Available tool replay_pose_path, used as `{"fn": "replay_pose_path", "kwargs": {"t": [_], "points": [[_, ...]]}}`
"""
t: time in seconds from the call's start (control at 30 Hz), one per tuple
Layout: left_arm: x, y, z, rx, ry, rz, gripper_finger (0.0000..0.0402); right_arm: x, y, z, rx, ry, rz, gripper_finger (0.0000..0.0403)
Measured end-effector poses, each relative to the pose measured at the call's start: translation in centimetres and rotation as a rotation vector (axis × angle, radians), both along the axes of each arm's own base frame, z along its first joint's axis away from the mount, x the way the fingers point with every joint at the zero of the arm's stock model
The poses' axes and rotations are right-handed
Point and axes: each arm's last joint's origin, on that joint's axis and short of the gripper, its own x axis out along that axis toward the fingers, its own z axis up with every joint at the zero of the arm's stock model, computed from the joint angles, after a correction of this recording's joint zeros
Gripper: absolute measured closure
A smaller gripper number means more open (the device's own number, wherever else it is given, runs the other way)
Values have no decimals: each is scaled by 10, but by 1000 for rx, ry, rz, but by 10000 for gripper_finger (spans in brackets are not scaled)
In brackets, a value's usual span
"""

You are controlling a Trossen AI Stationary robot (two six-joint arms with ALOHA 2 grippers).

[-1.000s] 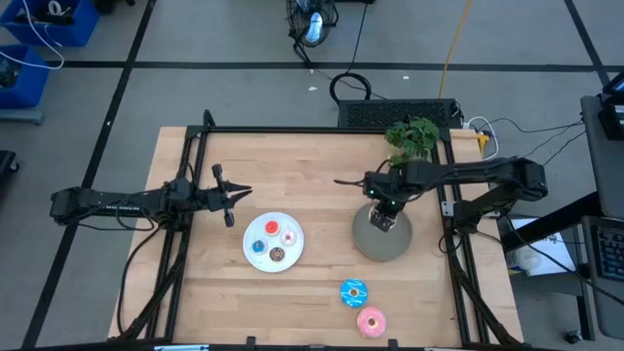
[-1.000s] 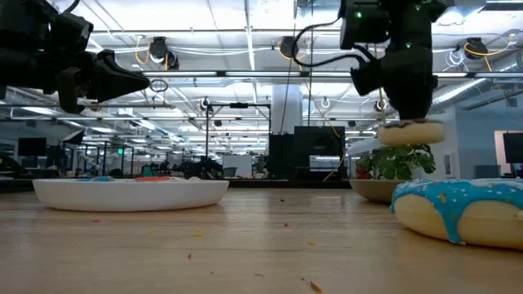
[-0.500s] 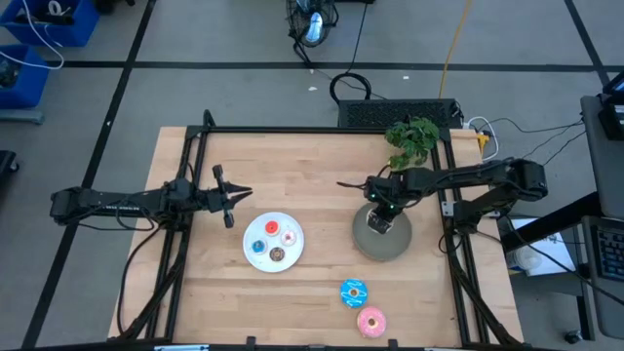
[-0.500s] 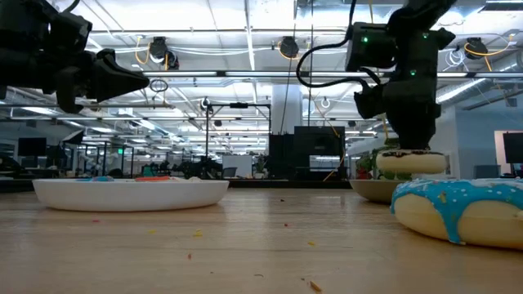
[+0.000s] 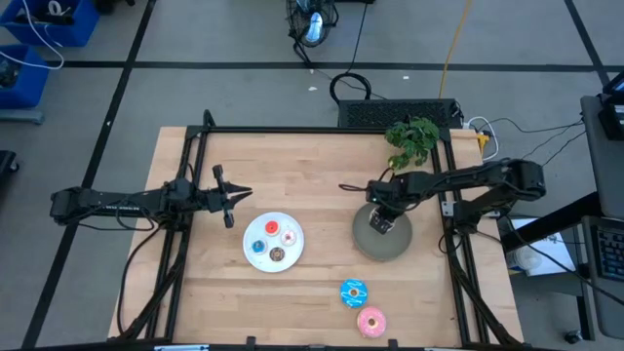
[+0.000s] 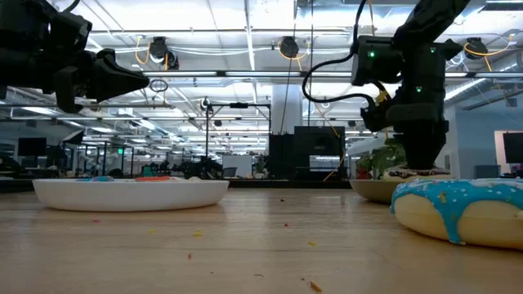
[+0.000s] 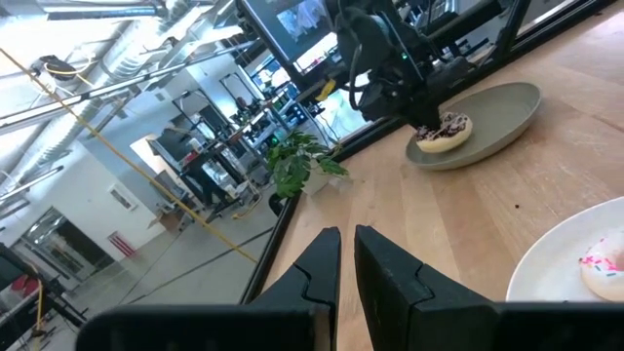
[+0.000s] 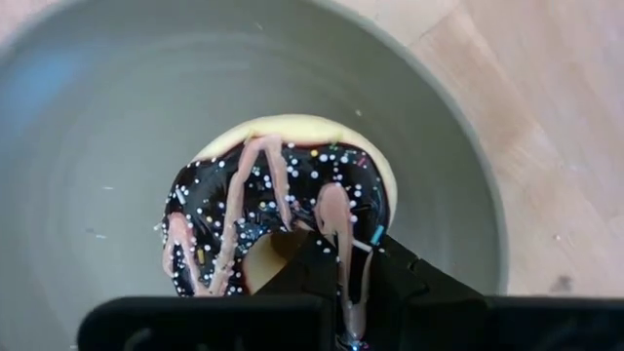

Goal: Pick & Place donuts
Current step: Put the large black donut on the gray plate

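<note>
- Tool of right arm (image 8: 341, 258) clamps brown-glazed sprinkled toy ring donut (image 8: 278, 210) over round grey plate (image 8: 88, 146).
- Donut likely light, stiff, slick; rim pinch suits.
- Left tool (image 7: 346, 255) together, well apart from plate.

Seven donuts (image 5: 354, 291), two plates (image 5: 256, 259), one plant (image 5: 413, 136), two arms (image 5: 117, 203).

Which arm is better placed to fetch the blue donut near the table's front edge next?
The right. Its hand is over the grey plate, shut on the sprinkled donut, close to the blue donut. The left hand waits beyond the white plate.
</note>
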Motion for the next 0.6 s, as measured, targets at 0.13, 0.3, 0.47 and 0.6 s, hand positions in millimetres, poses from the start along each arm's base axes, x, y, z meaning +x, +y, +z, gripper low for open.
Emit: {"fn": "replay_pose_path", "kwargs": {"t": [0.13, 0.3, 0.47, 0.6], "points": [[0, 0, 0, 0, 0, 0, 360, 2, 0, -8, 5, 40, 4, 389], [0, 0, 0, -1, 0, 0, 360, 5, -1, -17, 8, 75, 15, 389], [0, 0, 0, -2, 0, 0, 360, 6, -1, -17, 5, 64, 34, 373], [0, 0, 0, -1, 0, 0, 360, 6, -1, -16, 1, 58, 38, 354]]}}
